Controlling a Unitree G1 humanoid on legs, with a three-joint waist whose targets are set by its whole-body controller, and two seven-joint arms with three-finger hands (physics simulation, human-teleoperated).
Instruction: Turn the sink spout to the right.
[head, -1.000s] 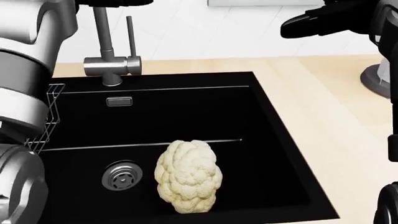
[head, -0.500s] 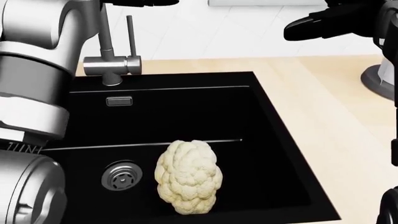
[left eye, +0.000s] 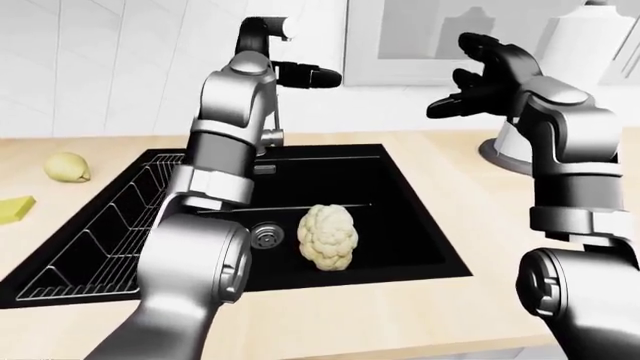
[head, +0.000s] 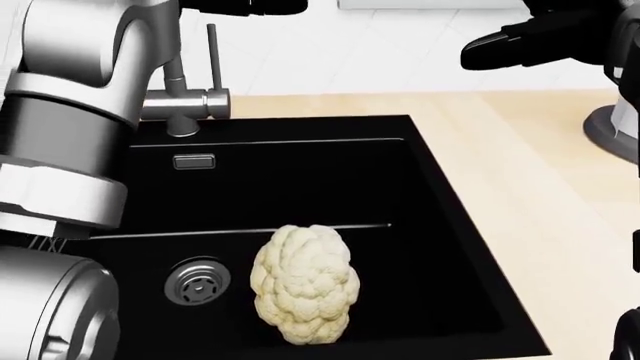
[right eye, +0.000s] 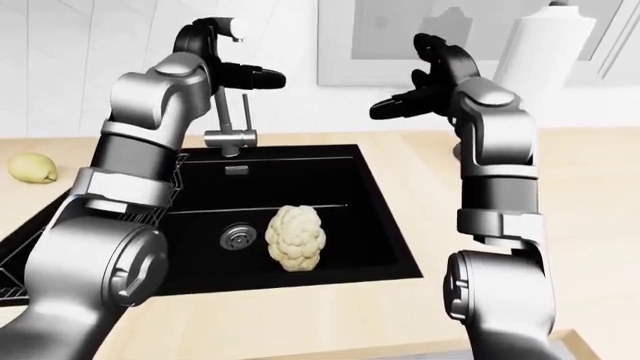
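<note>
Shifted toward 3 o'clock: left robot hand (right eye: 250, 76), fingers extended, empty, beside sink spout (right eye: 205, 31); contact imminent. Right robot hand (left eye: 478, 82) spread open, idle.

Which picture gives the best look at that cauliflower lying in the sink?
The head view: the cauliflower appears large and unblocked there, beside the drain. The left-eye and right-eye views show it whole too, but much smaller, with the robot's arms filling part of the picture.
</note>
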